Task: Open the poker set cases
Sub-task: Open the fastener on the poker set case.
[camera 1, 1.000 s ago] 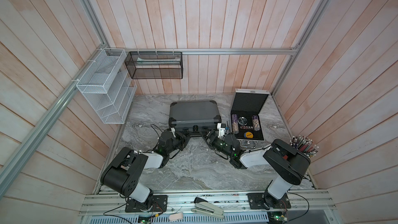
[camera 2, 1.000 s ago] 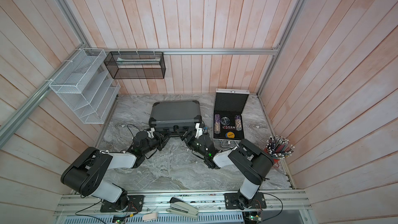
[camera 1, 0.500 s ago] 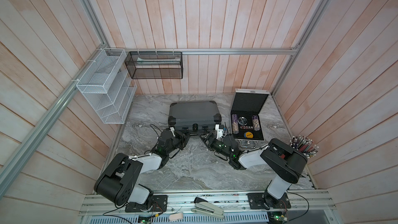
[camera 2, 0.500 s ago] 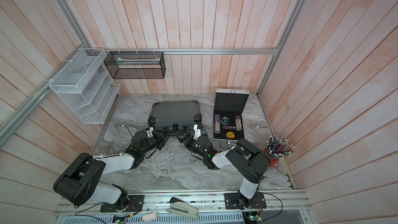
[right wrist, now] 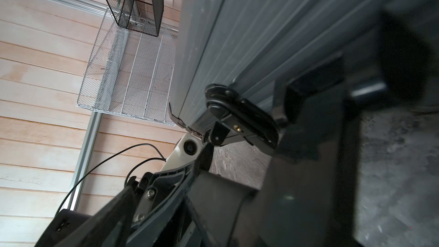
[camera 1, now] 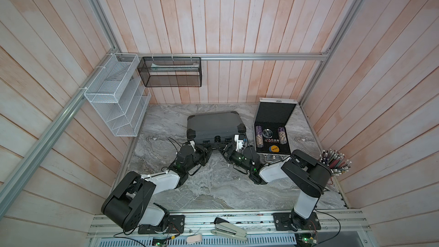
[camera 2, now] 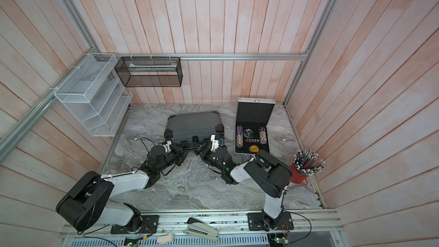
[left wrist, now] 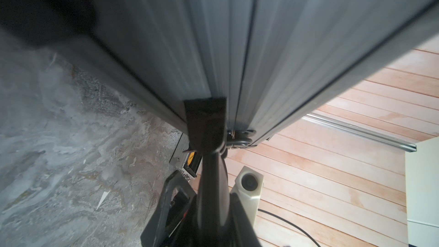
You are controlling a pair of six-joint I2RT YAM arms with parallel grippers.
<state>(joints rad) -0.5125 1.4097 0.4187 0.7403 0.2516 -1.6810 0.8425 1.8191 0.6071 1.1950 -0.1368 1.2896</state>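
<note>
In both top views the dark grey poker set case (camera 1: 215, 123) (camera 2: 193, 123) lies shut in the middle of the marble table. The smaller silver case (camera 1: 276, 102) (camera 2: 256, 102) stands open to its right, chips in its black lining. Both grippers are at the dark case's front face, either side of its black handle (right wrist: 247, 115). My left gripper (camera 1: 209, 146) (left wrist: 213, 149) is shut, its tips against the black left latch (left wrist: 205, 115). My right gripper (camera 1: 225, 148) stands open by the handle's right end; its fingers are blurred in the right wrist view.
A red cup of pencils (camera 1: 333, 162) stands at the table's right edge. A white wire rack (camera 1: 116, 96) and a black mesh basket (camera 1: 169, 72) hang on the walls. A stapler (camera 1: 229, 229) lies on the front rail.
Both grippers have pushed closer to the dark case's front, and the left gripper has risen a little. Neither gripper has opened or shut.
</note>
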